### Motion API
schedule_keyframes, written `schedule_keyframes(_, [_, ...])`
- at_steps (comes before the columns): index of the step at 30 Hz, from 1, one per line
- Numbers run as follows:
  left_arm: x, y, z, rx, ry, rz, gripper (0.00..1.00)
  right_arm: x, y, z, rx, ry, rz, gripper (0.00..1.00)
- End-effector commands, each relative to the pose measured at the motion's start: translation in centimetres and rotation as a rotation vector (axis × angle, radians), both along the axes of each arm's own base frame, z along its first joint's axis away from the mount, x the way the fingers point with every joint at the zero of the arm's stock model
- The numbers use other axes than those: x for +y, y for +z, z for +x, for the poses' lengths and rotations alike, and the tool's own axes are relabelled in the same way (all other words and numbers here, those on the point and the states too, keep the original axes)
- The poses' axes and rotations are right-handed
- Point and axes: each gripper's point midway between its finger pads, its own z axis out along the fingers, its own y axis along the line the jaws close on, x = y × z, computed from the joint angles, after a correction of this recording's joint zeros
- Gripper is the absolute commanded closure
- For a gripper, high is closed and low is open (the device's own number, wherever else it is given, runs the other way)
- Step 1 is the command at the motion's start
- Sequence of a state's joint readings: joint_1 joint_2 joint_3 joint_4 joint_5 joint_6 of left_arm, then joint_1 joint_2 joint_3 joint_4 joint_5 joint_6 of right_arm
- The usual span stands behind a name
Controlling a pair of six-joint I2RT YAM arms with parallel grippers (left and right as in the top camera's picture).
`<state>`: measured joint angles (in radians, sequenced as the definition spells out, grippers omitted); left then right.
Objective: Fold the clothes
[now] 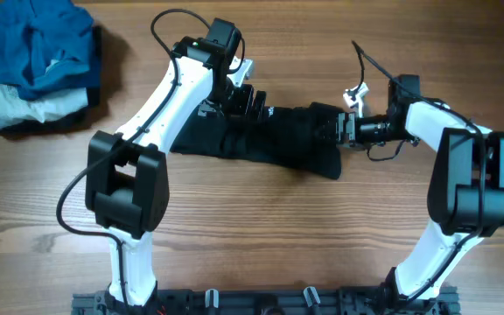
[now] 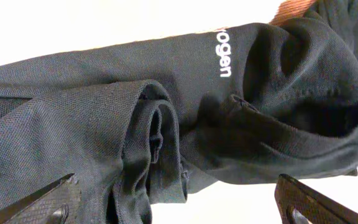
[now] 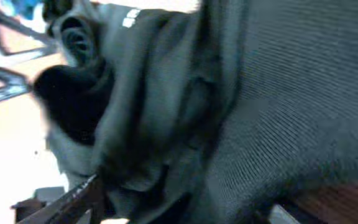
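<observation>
Black mesh-knit shirt (image 1: 278, 140) bunched ahead of left claw (image 2: 176, 190), fingers apart; blurred folds bury right claw (image 1: 338, 131), grip unclear.

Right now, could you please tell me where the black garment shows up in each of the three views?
Overhead: the black garment lies across the middle, slightly above centre.
Left wrist: it fills most of the frame, in folds.
Right wrist: it fills most of the frame, blurred.
Shared landmark: its white lettering, upper middle in left wrist, top left in right wrist; just right of the left claw's fingers overhead.
</observation>
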<state>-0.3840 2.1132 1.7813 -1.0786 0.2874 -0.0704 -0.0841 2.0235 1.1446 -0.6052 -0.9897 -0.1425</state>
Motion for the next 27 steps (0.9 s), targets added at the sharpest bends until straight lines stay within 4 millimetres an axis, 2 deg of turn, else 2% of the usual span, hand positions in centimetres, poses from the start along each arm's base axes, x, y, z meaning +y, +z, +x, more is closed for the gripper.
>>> schedule_keyframes(1, [-0.4,-0.2,-0.1,0.017,0.011,-0.016,0.0,1.3,1.1,-0.3,-0.03,0.034,0.115,0.57])
schedule_keyframes(3, [-0.4,-0.2,-0.1,0.016,0.011,-0.016,0.0,1.3,1.1,-0.3,-0.023,0.03,0.115,0.76])
schedule_keyframes(5, [-0.4,-0.2,-0.1,0.016,0.011,-0.016,0.0,1.1,0.8,-0.2,-0.005,0.017,0.1,0.89])
schedule_keyframes(7, [-0.4,-0.2,0.0,0.014,0.012,-0.017,0.0,0.7,0.4,-0.1,0.017,-0.003,0.065,0.95])
schedule_keyframes(10, [-0.1,-0.2,0.3,0.009,0.019,-0.019,0.03,-0.5,0.9,0.7,0.024,-0.052,0.048,0.96])
schedule_keyframes(14, [0.7,0.6,0.8,-0.008,0.041,-0.026,0.02,-3.2,4.0,1.6,-0.043,-0.122,0.026,0.96])
schedule_keyframes(17, [1.4,1.8,1.3,-0.035,0.059,-0.036,0.01,-5.7,6.6,1.5,-0.085,-0.186,-0.013,0.96])
schedule_keyframes(19, [2.0,2.9,1.6,-0.059,0.074,-0.045,0.0,-6.5,7.9,1.1,-0.111,-0.197,-0.022,0.96])
schedule_keyframes(22, [3.2,4.7,2.1,-0.099,0.101,-0.058,0.0,-6.1,8.5,0.4,-0.11,-0.181,-0.023,0.96])
schedule_keyframes(27, [6.4,8.5,2.7,-0.178,0.173,-0.079,0.0,-3.6,8.8,0.0,-0.103,-0.119,-0.018,0.96])
